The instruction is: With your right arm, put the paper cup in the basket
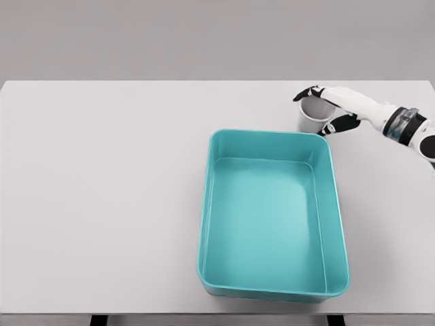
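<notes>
Table: my white table (102,204) fills nearly the whole frame, its near edge running along the bottom and its far edge across the upper part, with a grey wall behind.
Basket: the teal basket (338,224) sits on the table at lower centre-right of the frame, a rectangular tub with rounded corners, its long side running away from me and nothing inside it.
Paper cup: the white paper cup (311,119) stands upright on the table in the upper right of the frame, just beyond the basket's far right corner and outside it.
Right hand: my right hand (333,109) reaches in from the right edge at upper right, the white forearm with its dark wrist band trailing behind; my fingers (307,92) curl over the cup's far rim and my thumb presses its near side, so I am gripping the cup.
</notes>
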{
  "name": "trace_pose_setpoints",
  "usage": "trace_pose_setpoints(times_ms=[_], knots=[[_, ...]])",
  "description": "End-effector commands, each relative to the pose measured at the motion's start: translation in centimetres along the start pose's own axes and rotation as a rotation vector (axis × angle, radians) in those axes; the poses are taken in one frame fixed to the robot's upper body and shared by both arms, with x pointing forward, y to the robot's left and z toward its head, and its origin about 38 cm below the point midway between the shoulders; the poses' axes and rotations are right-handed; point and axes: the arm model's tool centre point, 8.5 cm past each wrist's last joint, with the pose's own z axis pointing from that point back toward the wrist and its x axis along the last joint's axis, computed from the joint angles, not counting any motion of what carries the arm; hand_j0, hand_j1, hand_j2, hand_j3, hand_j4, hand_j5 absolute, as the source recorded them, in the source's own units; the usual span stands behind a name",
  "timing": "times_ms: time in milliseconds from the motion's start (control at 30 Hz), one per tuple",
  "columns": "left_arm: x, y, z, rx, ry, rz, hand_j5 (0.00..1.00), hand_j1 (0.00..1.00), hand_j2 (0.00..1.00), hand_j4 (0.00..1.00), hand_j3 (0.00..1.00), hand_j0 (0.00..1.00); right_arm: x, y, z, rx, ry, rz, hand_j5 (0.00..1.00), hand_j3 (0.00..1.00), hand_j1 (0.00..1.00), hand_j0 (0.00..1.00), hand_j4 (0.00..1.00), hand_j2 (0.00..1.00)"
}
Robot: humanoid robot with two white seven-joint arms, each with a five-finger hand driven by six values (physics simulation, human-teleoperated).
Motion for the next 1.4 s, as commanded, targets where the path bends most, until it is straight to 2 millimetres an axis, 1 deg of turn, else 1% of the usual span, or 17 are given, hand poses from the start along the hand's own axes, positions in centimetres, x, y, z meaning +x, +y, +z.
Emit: trace_pose_setpoints(times_ms=[0,167,233,300,500,600,767,833,900,967,1067,1100,1133,1200,1367], knots=[[0.0,0.0,0.0,0.000,0.000,0.000,1.00,1.00,1.00,1.00,1.00,1.00,0.0,-0.2,0.3,-0.004,-0.015,0.003,0.73,0.73,0.73,0.73,0.73,0.73],[0.0,0.0,0.0,0.001,0.000,0.000,1.00,1.00,1.00,1.00,1.00,1.00,-0.2,-1.1,1.4,-0.019,-0.038,0.014,0.73,0.73,0.73,0.73,0.73,0.73],[0.0,0.0,0.0,0.000,0.000,0.000,1.00,1.00,1.00,1.00,1.00,1.00,0.0,-1.4,1.4,-0.030,-0.045,0.004,0.73,0.73,0.73,0.73,0.73,0.73],[0.0,0.0,0.0,0.001,0.000,0.000,1.00,1.00,1.00,1.00,1.00,1.00,0.0,-2.4,1.7,-0.045,-0.046,0.012,0.73,0.73,0.73,0.73,0.73,0.73],[0.0,0.0,0.0,0.000,0.000,0.000,1.00,1.00,1.00,1.00,1.00,1.00,-0.4,-3.3,2.6,-0.053,-0.031,0.025,0.73,0.73,0.73,0.73,0.73,0.73],[0.0,0.0,0.0,0.000,0.000,0.000,1.00,1.00,1.00,1.00,1.00,1.00,-0.4,-4.3,2.9,-0.062,-0.029,0.041,0.73,0.73,0.73,0.73,0.73,0.73],[0.0,0.0,0.0,0.000,0.000,0.000,1.00,1.00,1.00,1.00,1.00,1.00,0.3,-5.2,2.4,-0.062,-0.045,0.060,0.73,0.73,0.73,0.73,0.73,0.73],[0.0,0.0,0.0,0.000,0.000,0.000,1.00,1.00,1.00,1.00,1.00,1.00,1.0,-5.4,2.1,-0.065,-0.069,0.069,0.73,0.73,0.73,0.73,0.73,0.73],[0.0,0.0,0.0,0.000,0.000,0.000,1.00,1.00,1.00,1.00,1.00,1.00,1.2,-6.2,2.9,-0.067,-0.069,0.092,0.73,0.73,0.73,0.73,0.73,0.73],[0.0,0.0,0.0,0.000,0.000,0.000,1.00,1.00,1.00,1.00,1.00,1.00,1.9,-6.5,2.6,-0.069,-0.091,0.104,0.74,0.74,0.74,0.74,0.74,0.74],[0.0,0.0,0.0,0.000,0.000,0.001,1.00,1.00,1.00,1.00,1.00,1.00,2.3,-6.6,2.5,-0.069,-0.102,0.111,0.74,0.74,0.74,0.74,0.74,0.74],[0.0,0.0,0.0,0.000,0.000,0.000,1.00,1.00,1.00,1.00,1.00,1.00,2.3,-6.9,3.1,-0.072,-0.102,0.114,0.74,0.74,0.74,0.74,0.74,0.74],[0.0,0.0,0.0,0.001,0.000,0.000,1.00,1.00,1.00,1.00,1.00,1.00,2.4,-6.9,3.5,-0.074,-0.111,0.092,0.73,0.73,0.73,0.73,0.73,0.73],[0.0,0.0,0.0,0.000,0.000,0.000,1.00,1.00,1.00,1.00,1.00,1.00,2.9,-6.7,3.6,-0.060,-0.130,0.089,0.73,0.73,0.73,0.73,0.73,0.73],[0.0,0.0,0.0,0.000,0.000,0.000,1.00,1.00,1.00,1.00,1.00,1.00,3.6,-6.9,3.6,-0.060,-0.150,0.099,0.74,0.74,0.74,0.74,0.74,0.74]])
